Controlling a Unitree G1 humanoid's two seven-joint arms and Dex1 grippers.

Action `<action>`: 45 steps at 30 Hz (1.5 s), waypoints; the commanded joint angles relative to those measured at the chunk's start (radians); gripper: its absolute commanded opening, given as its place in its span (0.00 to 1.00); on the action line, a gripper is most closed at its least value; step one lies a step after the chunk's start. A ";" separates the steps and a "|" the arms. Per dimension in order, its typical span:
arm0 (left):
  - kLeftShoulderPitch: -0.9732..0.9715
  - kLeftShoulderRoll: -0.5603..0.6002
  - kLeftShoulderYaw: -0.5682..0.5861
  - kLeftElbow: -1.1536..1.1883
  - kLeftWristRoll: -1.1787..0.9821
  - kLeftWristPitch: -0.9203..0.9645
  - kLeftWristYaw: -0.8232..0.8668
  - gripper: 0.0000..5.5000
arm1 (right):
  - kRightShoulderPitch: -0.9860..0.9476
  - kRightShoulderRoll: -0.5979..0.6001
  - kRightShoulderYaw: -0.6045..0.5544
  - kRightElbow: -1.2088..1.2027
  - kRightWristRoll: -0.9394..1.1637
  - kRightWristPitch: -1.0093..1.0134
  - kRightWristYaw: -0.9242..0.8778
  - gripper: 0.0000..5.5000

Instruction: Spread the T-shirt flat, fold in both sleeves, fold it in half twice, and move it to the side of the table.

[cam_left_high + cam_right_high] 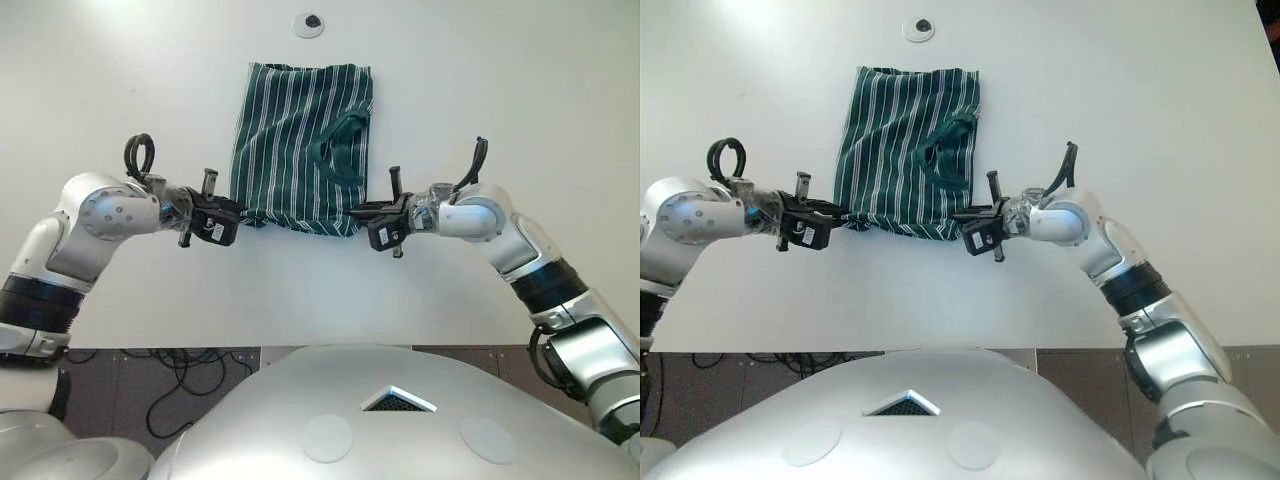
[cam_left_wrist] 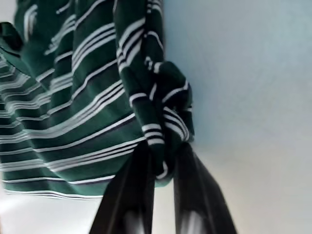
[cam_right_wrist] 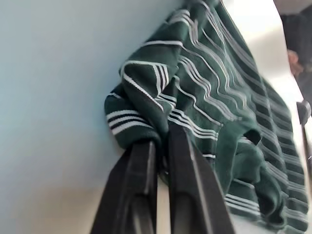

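Dark green, white-striped cotton T-shirt [image 1: 290, 130] lies on the white bench [image 1: 520, 100], folded into a rough upright rectangle with the stripes running away from the robot. The solid green neck band shows as a loop on the shirt's right half. Left tool [image 1: 243, 213] is at the shirt's near left corner, its black fingers [image 2: 134, 195] pressed together on a bunched wad of cloth. In the left wrist view the fabric wraps around the fingertips and puckers just past them. Right tool [image 1: 356, 211] is at the shirt's near right corner and is likewise pinching fabric. In the right wrist view its two black fingers [image 3: 187, 185] sit nearly parallel, with a rolled striped fold clamped between them. Both tools come in from the shirt's outer sides, roughly level with each other, fingertips pointing inward toward the shirt. The near hem between the two corners sags slightly and looks creased, while the far edge lies flat on the bench. Can't tell whether the pinched corners are lifted off the bench or touching it. A small round grey disc [image 1: 309, 24] sits on the bench just beyond the shirt's far edge, apart from the cloth. Loose black cables [image 1: 170, 365] lie on the dark floor, well to the robot's side of the shirt, past the bench's near edge.
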 commanded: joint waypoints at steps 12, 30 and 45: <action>-0.009 -0.079 0.288 -0.425 -0.691 0.988 0.003 0.02 | -0.001 -0.136 -0.398 -0.368 0.766 0.969 0.173 0.00; -0.404 -0.514 0.251 0.319 -0.550 1.073 0.418 0.21 | -0.442 0.239 -0.363 0.522 0.527 0.862 -0.062 0.24; -0.322 -0.603 0.225 0.170 -0.573 0.893 0.357 0.06 | -0.374 0.296 -0.303 0.410 0.438 0.660 -0.025 0.03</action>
